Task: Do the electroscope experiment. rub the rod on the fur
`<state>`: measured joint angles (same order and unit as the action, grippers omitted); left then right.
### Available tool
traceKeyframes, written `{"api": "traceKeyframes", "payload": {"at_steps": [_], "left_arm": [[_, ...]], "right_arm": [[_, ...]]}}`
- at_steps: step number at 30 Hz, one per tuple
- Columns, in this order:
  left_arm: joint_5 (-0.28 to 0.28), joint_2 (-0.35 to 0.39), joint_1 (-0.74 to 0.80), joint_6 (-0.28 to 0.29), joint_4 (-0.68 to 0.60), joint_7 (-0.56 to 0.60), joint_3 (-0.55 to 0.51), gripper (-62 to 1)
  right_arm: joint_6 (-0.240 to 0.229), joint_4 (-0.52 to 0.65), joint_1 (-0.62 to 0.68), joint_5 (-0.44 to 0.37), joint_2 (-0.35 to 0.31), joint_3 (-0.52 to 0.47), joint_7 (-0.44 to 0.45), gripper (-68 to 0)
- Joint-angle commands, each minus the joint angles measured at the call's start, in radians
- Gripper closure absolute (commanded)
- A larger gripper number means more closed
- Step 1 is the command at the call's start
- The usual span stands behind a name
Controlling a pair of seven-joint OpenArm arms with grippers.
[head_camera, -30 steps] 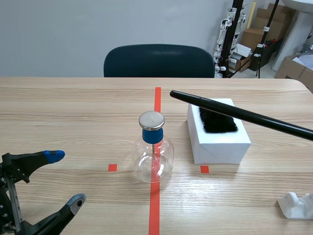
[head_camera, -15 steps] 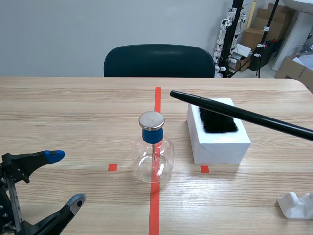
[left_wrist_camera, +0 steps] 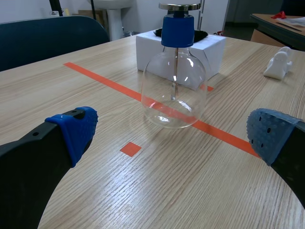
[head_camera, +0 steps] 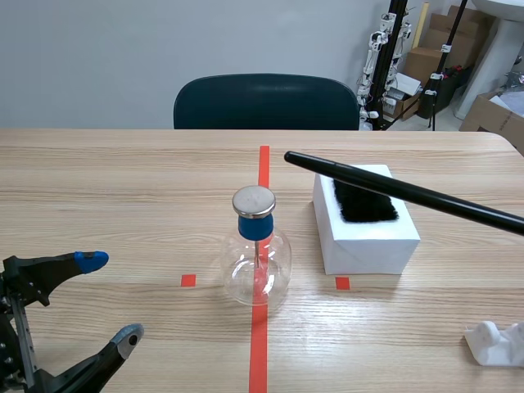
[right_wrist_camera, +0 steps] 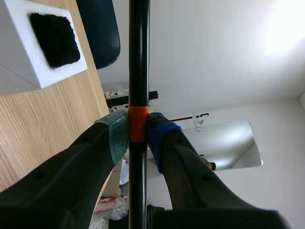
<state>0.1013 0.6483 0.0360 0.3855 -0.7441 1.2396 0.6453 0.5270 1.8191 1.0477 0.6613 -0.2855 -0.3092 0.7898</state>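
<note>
Over fur patch (head_camera: 364, 209) on white box (head_camera: 368, 246), rod (head_camera: 426, 197) is held slanted, clamped in right pincer (right_wrist_camera: 137, 131) at orange band (right_wrist_camera: 137, 125). Rod is judged stiff, light, slippery; grip near end suits. Left pincer (left_wrist_camera: 174, 132) is spread apart, empty.

Black rod (head_camera: 393, 188) over fur patch (head_camera: 364, 211) on white box (head_camera: 368, 246), electroscope flask (head_camera: 257, 260) nearby.

A dark chair (head_camera: 266, 102) stands behind the wooden surface (head_camera: 115, 188). A small white lump (head_camera: 494, 342) lies on it, with cardboard boxes (head_camera: 426, 64) beyond.
</note>
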Motion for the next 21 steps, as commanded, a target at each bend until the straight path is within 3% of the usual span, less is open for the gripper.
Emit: {"api": "traceKeyframes", "payload": {"at_steps": [1, 21], "left_arm": [[0.006, 0.0, 0.0, -0.001, -0.019, 0.02, -0.004, -62.3], [0.006, 0.0, 0.0, -0.001, -0.019, 0.02, -0.004, -62.3]], "right_arm": [[0.011, 0.015, 0.0, -0.024, -0.005, -0.005, 0.01, 0.2], [0.011, 0.015, -0.003, -0.045, -0.005, -0.005, 0.018, 0.2]]}}
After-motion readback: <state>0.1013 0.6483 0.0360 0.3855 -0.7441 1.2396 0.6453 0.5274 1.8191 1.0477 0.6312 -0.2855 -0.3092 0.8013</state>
